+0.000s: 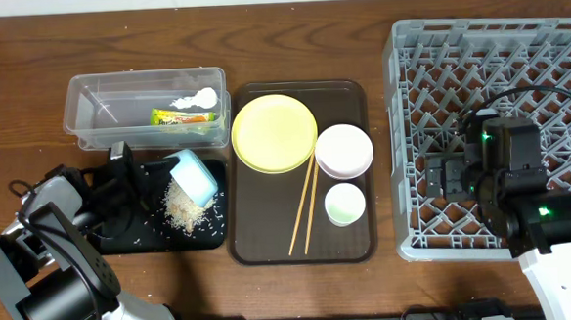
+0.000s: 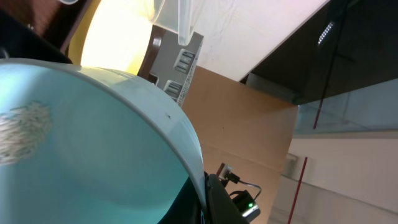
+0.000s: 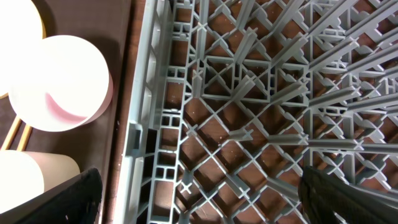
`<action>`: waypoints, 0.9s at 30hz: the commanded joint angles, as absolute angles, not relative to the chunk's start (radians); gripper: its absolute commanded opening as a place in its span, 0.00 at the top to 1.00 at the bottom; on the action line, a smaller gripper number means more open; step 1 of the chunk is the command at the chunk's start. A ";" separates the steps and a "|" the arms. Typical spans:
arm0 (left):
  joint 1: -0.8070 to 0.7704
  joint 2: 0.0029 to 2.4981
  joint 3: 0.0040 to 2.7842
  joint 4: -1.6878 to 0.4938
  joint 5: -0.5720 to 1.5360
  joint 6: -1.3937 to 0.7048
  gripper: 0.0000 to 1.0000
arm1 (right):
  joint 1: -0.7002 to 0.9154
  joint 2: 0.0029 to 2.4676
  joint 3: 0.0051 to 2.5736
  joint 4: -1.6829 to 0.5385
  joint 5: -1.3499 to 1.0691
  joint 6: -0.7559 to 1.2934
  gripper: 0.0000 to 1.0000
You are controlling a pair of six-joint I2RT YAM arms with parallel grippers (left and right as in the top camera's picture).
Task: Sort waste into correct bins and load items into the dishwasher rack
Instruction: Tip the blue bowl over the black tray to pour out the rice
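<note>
Narrow bare gap between brown tray and rack

Grey plastic rack, matt; clear plastic tub; glossy blue bowl; wood-grain table.

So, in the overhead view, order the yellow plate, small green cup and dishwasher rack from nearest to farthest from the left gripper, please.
From the left gripper, holding the light blue bowl:
1. Yellow plate, left on the brown tray.
2. Small green cup, right on the tray.
3. Dishwasher rack, far right.
</note>
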State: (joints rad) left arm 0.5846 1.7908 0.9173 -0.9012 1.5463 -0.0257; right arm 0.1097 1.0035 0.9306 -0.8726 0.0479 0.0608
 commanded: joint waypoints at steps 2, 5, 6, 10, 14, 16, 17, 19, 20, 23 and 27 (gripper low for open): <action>0.591 1.795 0.913 -0.916 1.573 -0.030 0.94 | 0.104 1.000 0.948 -0.876 0.044 0.074 0.01; 0.591 1.795 0.913 -0.915 1.573 -0.030 0.94 | 0.104 1.000 0.948 -0.876 0.044 0.074 0.01; 0.591 1.795 0.913 -0.912 1.573 -0.011 0.94 | 0.104 1.000 0.948 -0.876 0.044 0.074 0.01; 0.591 1.795 0.913 -0.894 1.573 0.171 0.94 | 0.104 1.000 0.948 -0.876 0.044 0.074 0.01; 0.591 1.795 0.913 -0.892 1.573 0.299 0.94 | 0.104 1.000 0.948 -0.876 0.044 0.074 0.01; 0.591 1.795 0.913 -0.894 1.573 0.315 0.94 | 0.104 1.000 0.948 -0.876 0.044 0.074 0.01; 0.591 1.795 0.913 -0.895 1.573 0.262 0.94 | 0.104 1.000 0.948 -0.876 0.044 0.074 0.01; 0.591 1.795 0.913 -0.912 1.573 0.093 0.94 | 0.104 1.000 0.948 -0.878 0.044 0.074 0.01; 0.591 1.795 0.913 -0.923 1.573 0.006 0.94 | 0.104 1.000 0.948 -0.879 0.044 0.074 0.01; 0.591 1.795 0.916 -0.921 1.573 -0.086 0.94 | 0.104 1.000 0.948 -0.880 0.044 0.074 0.01; 0.591 1.795 0.916 -0.878 1.552 -0.047 0.94 | 0.104 1.000 0.948 -0.879 0.044 0.074 0.01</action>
State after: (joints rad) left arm 0.5850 1.7908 0.9169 -0.8787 1.5463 -0.0071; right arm 0.1097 1.0035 0.9306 -0.8780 0.0479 0.0608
